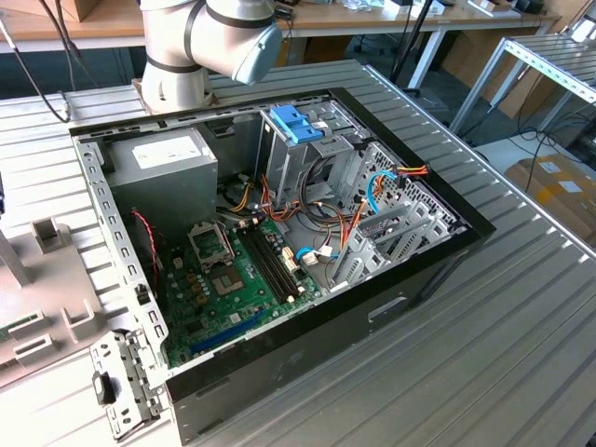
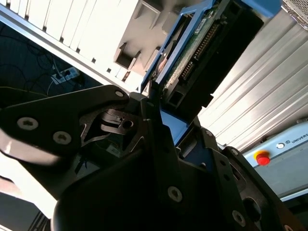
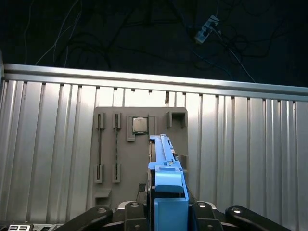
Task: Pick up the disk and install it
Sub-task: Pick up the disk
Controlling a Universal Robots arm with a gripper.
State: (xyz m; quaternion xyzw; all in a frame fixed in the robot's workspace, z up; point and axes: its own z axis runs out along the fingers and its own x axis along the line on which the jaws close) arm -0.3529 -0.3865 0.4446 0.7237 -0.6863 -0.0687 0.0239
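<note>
First wrist view: disk (image 3: 169,180) over ribbed metal table (image 3: 48,144).

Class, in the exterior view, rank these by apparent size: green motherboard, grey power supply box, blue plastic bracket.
Largest: green circuit-board motherboard.
Next: grey metal power supply box, though it sits farther back.
Smallest: blue plastic bracket.

In the exterior view the arm (image 1: 200,42) is cut off by the top edge above its lower joints. In the second wrist view the pincer (image 2: 161,108) clamps the disk (image 2: 204,41); its dark body hides the disk's near end, and the top edge crops the far end. In the first wrist view the disk stands edge-on, its broad faces turned out of sight, and its lower part runs off the bottom edge.
</note>
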